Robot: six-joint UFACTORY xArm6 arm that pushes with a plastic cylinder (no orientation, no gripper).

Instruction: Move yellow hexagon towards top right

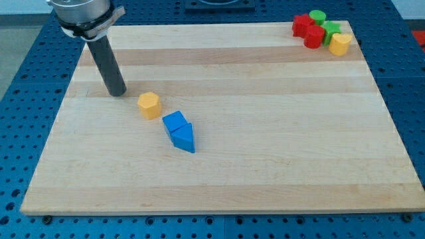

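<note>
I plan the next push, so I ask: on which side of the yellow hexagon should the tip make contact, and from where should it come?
Probably its lower-left face. The yellow hexagon must go toward the view's top right, so my tip, now apart from it at its upper left, should first come round below-left. A centred push on that flat side should keep it clear of the blue blocks.

Robotics lab, wooden board (265,186) on blue perforated bench (26,133)

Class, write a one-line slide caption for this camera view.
My tip sits just left of the yellow hexagon, two blue blocks beside it.
</note>
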